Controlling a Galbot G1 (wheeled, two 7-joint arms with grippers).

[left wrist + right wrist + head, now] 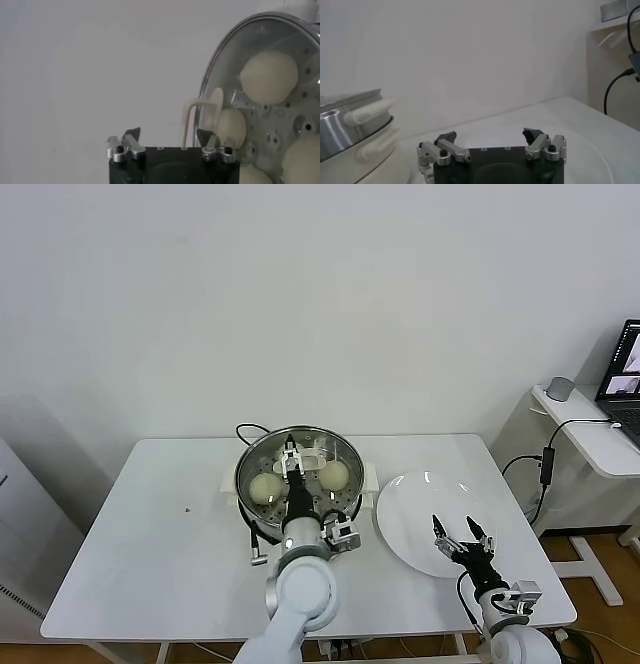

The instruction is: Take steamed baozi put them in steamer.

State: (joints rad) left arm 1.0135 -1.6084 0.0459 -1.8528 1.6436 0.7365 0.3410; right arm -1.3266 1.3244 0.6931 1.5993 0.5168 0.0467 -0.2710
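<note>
Desk (150, 524), white and rectangular, carried everything: the round shiny stainless-steel steamer (300, 441) with its perforated floor on a white cooker base near the middle, and a flat white round plate (410, 509) just beside it on the robot's right, bare of buns. Smooth, pale cream-white steamed baozi (264, 487) lay inside the steamer, one toward the left of the floor, another (333, 474) toward the right, and the left wrist view showed more of them (268, 76) on the perforated metal. Being domes, they had no long axis to align with.

Left gripper (293, 460) reached forward over the steamer's middle, pointing away from the robot between the two buns, its jaws wide and holding nothing; the buns lay below and to either side of it. Right gripper (462, 535) hovered low over the near part of the plate, well apart from the steamer, jaws also spread wide and empty. With the plate bare, the transfer looked not yet started, so the likely next move was the left arm moving down and leftward toward a bun.
</note>
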